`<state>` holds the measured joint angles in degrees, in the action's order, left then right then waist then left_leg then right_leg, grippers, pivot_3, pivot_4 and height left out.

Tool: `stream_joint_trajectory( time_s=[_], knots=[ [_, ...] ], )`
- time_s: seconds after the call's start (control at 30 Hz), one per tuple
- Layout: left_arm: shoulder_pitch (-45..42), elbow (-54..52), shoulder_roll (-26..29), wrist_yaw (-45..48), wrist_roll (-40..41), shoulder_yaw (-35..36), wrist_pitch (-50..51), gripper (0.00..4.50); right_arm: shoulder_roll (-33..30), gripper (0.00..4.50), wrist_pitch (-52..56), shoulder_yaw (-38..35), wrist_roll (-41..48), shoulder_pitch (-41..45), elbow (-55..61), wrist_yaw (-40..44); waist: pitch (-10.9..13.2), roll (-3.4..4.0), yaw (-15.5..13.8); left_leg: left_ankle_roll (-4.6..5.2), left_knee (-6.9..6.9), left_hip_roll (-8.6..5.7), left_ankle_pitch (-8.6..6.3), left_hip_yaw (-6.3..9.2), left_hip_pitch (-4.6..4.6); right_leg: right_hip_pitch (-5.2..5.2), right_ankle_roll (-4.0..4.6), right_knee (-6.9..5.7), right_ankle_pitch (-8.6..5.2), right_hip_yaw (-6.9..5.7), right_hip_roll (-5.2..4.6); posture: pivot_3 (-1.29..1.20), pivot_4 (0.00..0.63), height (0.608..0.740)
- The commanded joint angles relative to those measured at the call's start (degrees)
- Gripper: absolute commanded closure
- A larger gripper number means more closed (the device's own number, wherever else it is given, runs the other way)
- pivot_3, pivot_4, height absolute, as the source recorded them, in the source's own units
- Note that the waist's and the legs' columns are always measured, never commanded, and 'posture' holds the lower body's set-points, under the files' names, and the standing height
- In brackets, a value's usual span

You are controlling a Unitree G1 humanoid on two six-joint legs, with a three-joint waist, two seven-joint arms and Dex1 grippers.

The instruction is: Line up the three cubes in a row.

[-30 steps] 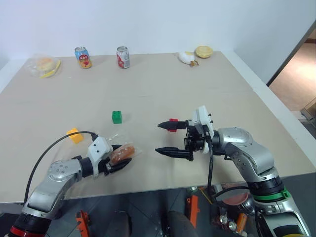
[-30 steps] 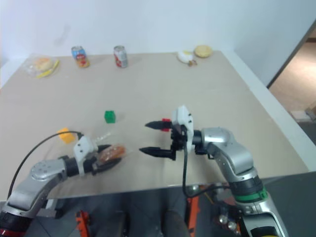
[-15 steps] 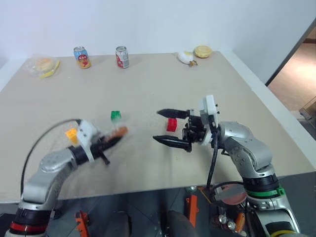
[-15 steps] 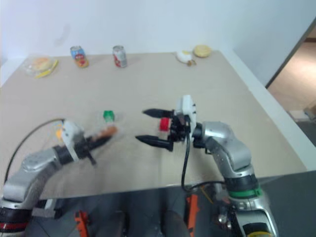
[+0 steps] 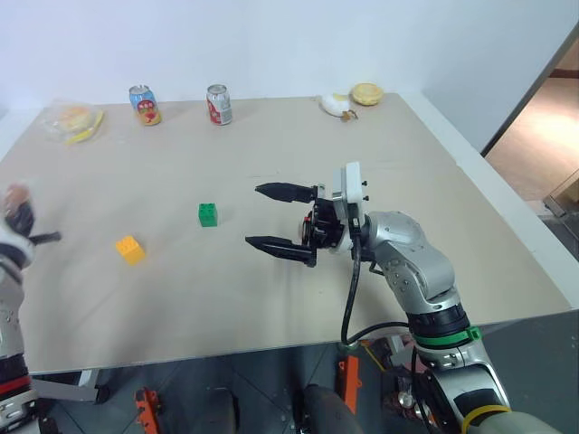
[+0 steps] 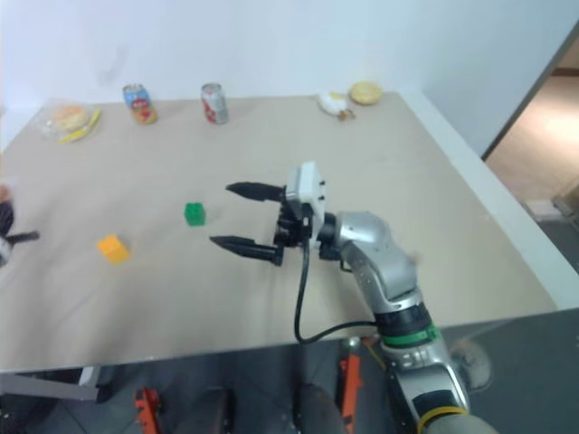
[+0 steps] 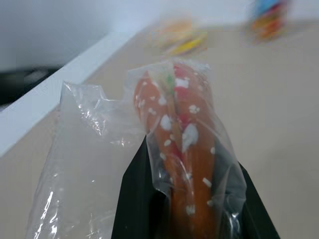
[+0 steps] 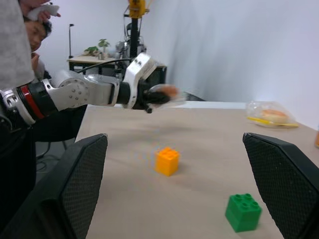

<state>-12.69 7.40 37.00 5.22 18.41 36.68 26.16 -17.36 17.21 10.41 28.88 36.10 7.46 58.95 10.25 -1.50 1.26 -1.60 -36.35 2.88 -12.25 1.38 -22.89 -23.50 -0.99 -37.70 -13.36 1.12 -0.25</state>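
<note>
The green cube (image 5: 208,214) and the yellow-orange cube (image 5: 129,250) are seen lying apart on the desk (image 5: 271,298), the green one nearer the middle, the yellow-orange one nearer the robot's left and closer to the front edge. The red cube cannot be made out; it is probably hidden behind the right end effector (image 5: 271,218), though that cannot be confirmed.

The right end effector is held wide open and empty above the desk, its fingers pointing toward the green cube. The left end effector (image 8: 149,97) is clamped on a plastic-wrapped bread roll (image 7: 182,149), held above the desk near its left edge in the right wrist view.

Several risks are judged from this. If the red cube does lie under the right arm, it could be knocked out of place by a low sweep toward the green one. The small studded cubes could be nudged aside, or tipped, by a wide-open approach that is poorly centred. The roll's loose wrapper could slip from the left grip and fall to the desk.
</note>
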Motion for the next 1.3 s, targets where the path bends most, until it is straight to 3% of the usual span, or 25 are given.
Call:
stream_joint_trajectory(
  time_s=[0.03, 0.27, 0.33, 0.53, 0.57, 0.67, 0.87, 1.0, 1.3],
  knots=[
    [2.16, 2.54, 0.54, -1.69, -1.85, 2.49, -2.24, 4.34, 0.91, 0.00, -1.58, 1.10, -0.29, 0.98, 0.76, 1.57, -0.03, -0.07, -0.18, -0.02, 0.00, 0.00, 0.01, 0.01, 0.00, 0.01, 0.00, 0.00, 0.00, -0.04, -0.02, 0.00, 0.150, 0.740],
    [4.78, 3.61, -1.04, -1.52, -1.28, 2.14, -2.49, 4.34, 2.09, 0.00, -0.30, 2.02, 0.80, 0.87, 1.92, 2.53, -0.05, -0.25, -0.12, -0.29, 0.00, 0.03, 0.17, 0.00, 0.01, 0.01, 0.07, 0.00, 0.10, -0.09, -0.08, 0.00, 0.150, 0.740],
    [4.75, 3.63, -1.58, -2.37, -0.97, 2.78, -2.01, 3.37, 2.17, 0.00, -0.24, 2.18, 0.61, 0.77, 1.95, 2.64, -0.05, -0.26, -0.11, -0.29, 0.00, 0.06, 0.17, -0.03, 0.04, 0.00, 0.10, -0.02, 0.12, -0.09, -0.06, 0.00, 0.150, 0.740],
    [3.84, 2.71, -2.05, -4.88, -1.13, 3.55, -3.00, 1.42, 1.92, 0.00, 0.05, 1.87, 0.59, 0.55, 2.07, 2.51, -0.06, -0.30, -0.10, -0.30, 0.02, 0.09, 0.17, -0.03, 0.04, -0.04, 0.12, -0.10, 0.10, -0.08, -0.02, 0.00, 0.150, 0.740],
    [3.34, 2.45, -1.96, -5.74, -1.22, 4.02, -3.51, 1.25, 1.80, 0.00, 0.04, 1.51, 0.72, 0.39, 2.01, 2.41, -0.06, -0.31, -0.10, -0.30, 0.02, 0.09, 0.17, -0.04, 0.04, -0.04, 0.12, -0.10, 0.10, -0.08, -0.02, 0.00, 0.150, 0.740],
    [1.72, 0.84, -1.09, -7.91, -1.28, 5.35, -4.55, 0.06, 1.36, 0.00, 0.59, -0.06, 1.79, -0.14, 1.93, 1.93, -0.06, -0.35, -0.12, -0.30, 0.02, 0.09, 0.17, -0.03, 0.04, -0.05, 0.12, -0.12, 0.10, -0.08, -0.03, 0.00, 0.150, 0.740],
    [-0.49, -3.26, -1.45, -9.65, -1.06, 6.18, -7.74, 0.02, 0.07, 0.00, 1.05, -2.75, 2.59, -0.29, 0.04, 1.28, -0.07, -0.39, -0.12, -0.32, 0.02, 0.07, 0.18, -0.10, 0.04, -0.04, 0.11, -0.12, 0.10, -0.04, -0.06, 0.00, 0.150, 0.740],
    [-2.86, -14.87, -3.85, 9.04, 8.46, -4.80, -11.14, 0.02, -5.50, 0.00, -2.16, -5.25, -0.49, 6.13, -14.97, 7.40, -0.04, -0.41, -0.49, -0.61, 0.02, 0.04, 0.32, -0.10, 0.01, -0.01, 0.09, -0.12, 0.11, -0.09, -0.09, 0.00, 0.150, 0.740],
    [4.19, -29.47, -3.03, 32.64, 14.58, -23.15, -10.34, 0.02, -9.28, 0.00, -20.68, -1.88, -14.97, 22.94, -56.74, 18.21, 0.01, -0.38, 1.33, -0.60, 0.21, 0.06, 0.33, -0.92, 0.07, -0.21, -0.16, -0.07, 0.18, 0.54, -0.14, 0.00, 0.150, 0.740]
  ],
)
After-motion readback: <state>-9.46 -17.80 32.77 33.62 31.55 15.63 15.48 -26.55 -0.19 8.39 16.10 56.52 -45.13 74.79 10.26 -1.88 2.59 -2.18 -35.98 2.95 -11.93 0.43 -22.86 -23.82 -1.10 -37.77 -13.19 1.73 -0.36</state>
